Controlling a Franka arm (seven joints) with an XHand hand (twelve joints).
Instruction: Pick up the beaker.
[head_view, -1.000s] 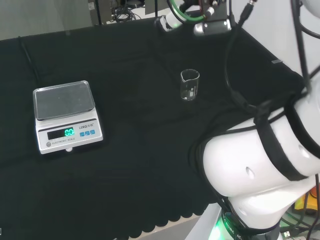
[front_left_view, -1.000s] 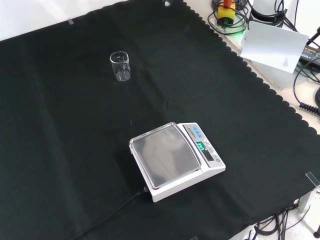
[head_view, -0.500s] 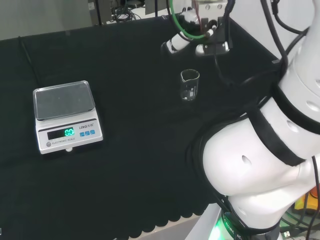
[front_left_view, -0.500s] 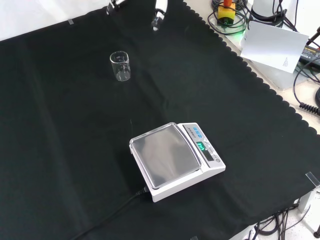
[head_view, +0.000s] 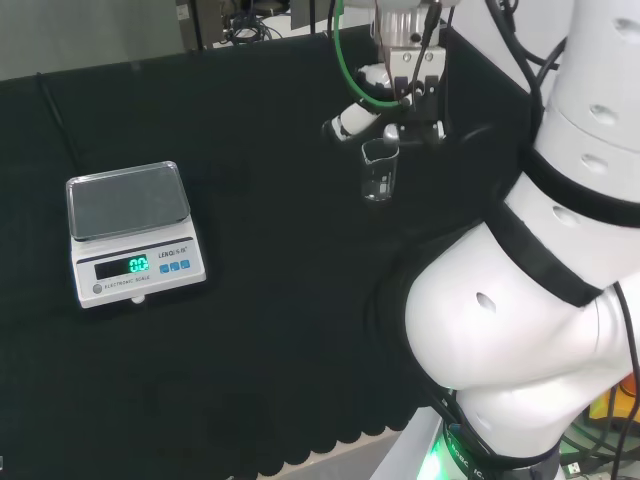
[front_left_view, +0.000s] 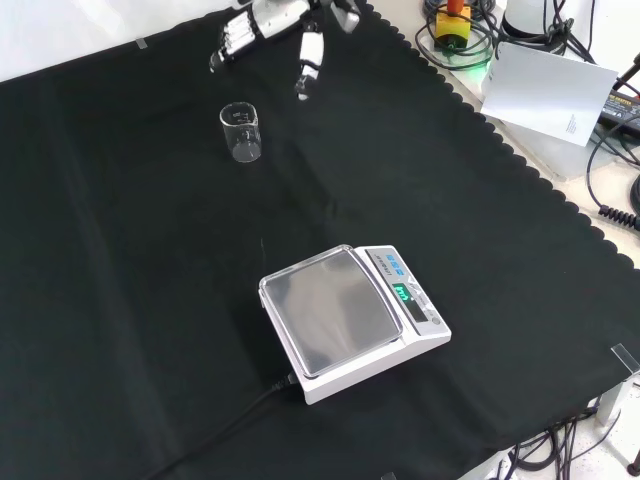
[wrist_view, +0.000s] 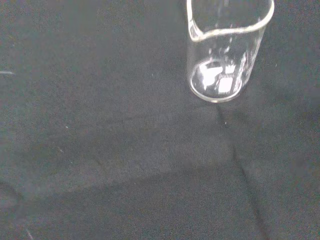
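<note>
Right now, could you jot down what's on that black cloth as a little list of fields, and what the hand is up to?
beaker: clear glass, upright on the cloth, looks empty
hand: above and beyond the beaker in the front view, fingers spread, not touching it
scale: white, bare pan, green display lit, apart from the beaker
cloth: black, covers the bench
task state: beaker not yet picked up

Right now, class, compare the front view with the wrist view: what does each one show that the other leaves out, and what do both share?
The front view alone shows the scale, its cable and the open hand above the cloth. The wrist view alone shows the inside of the beaker up close, down to its clear base, with nothing visible in it. Both show the upright beaker on the black cloth, untouched.
</note>
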